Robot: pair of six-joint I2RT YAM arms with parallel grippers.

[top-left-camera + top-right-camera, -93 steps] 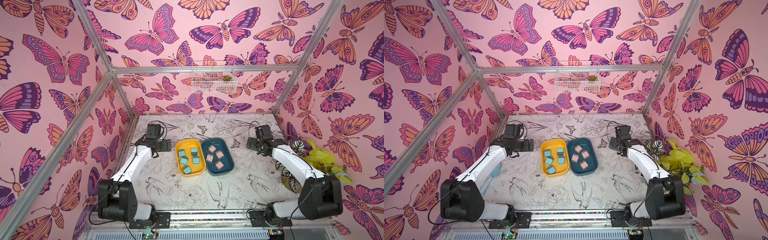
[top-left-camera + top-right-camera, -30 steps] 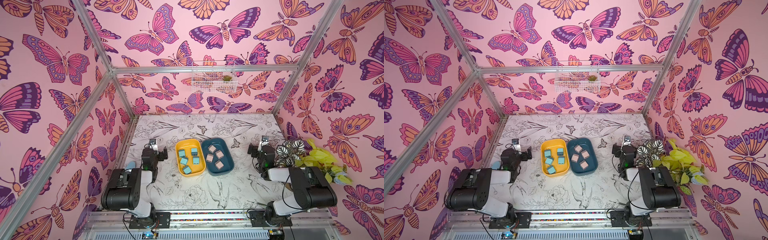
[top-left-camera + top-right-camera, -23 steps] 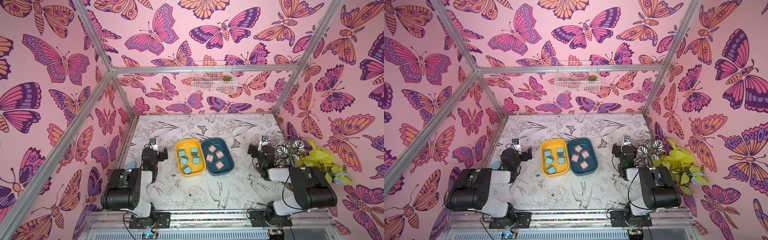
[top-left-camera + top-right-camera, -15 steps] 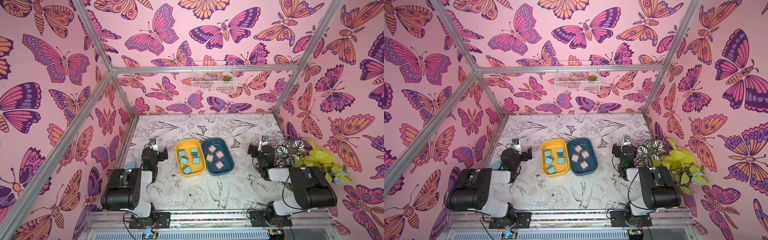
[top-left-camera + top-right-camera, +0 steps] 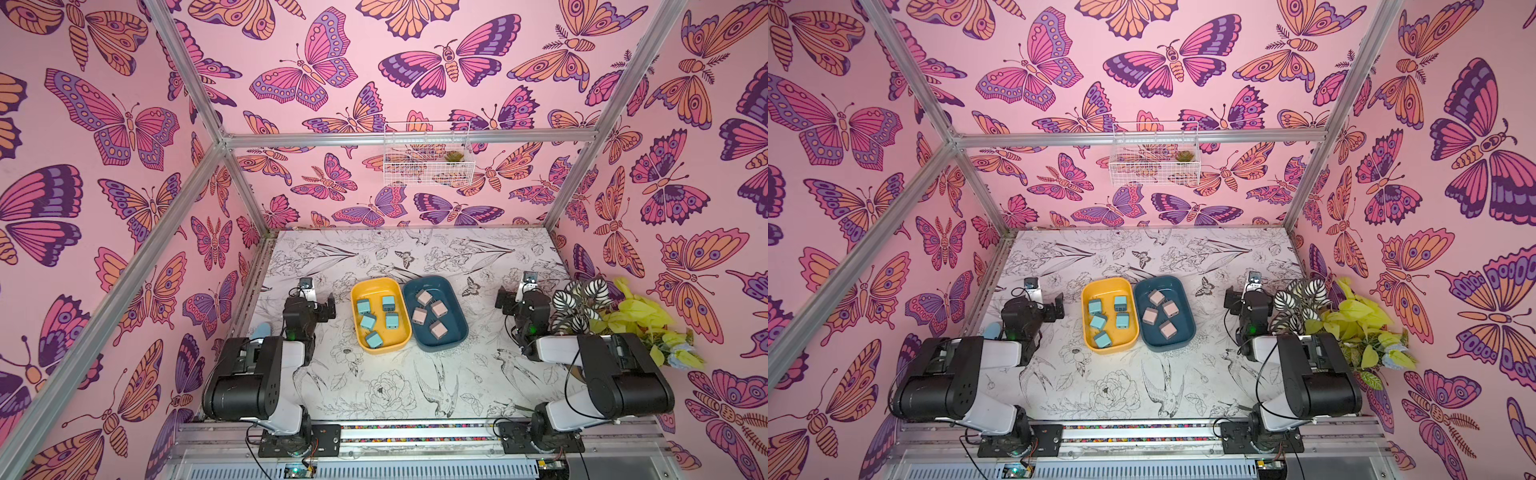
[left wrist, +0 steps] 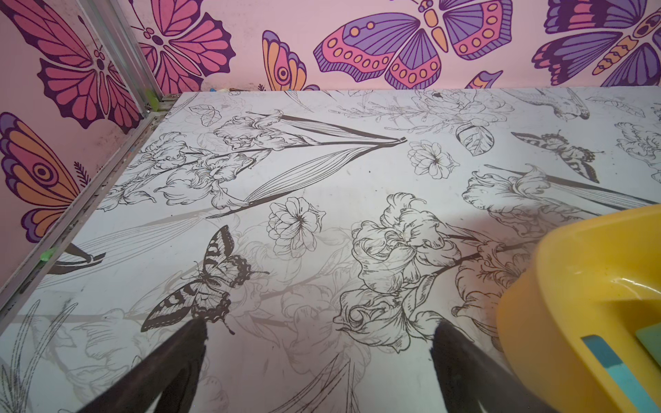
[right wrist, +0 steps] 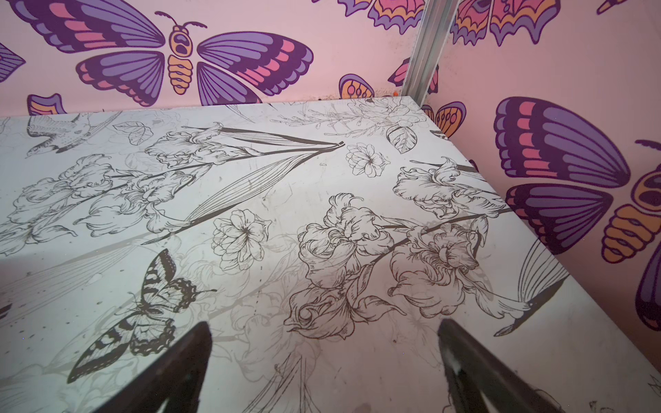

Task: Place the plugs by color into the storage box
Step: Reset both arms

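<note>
Teal plugs point(image 5: 368, 321) lie in the yellow tray point(image 5: 376, 291); pink plugs point(image 5: 419, 316) lie in the blue tray point(image 5: 452, 318) just right of it. Left fingers point(image 6: 168, 368), left of the yellow tray, and right fingers point(image 7: 171, 368), right of the blue tray, spread wide, empty.

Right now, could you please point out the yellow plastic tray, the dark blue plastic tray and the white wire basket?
yellow plastic tray point(image 5: 375, 289): top view, bare floor.
dark blue plastic tray point(image 5: 454, 322): top view, bare floor.
white wire basket point(image 5: 415, 176): top view, front mesh.
</note>
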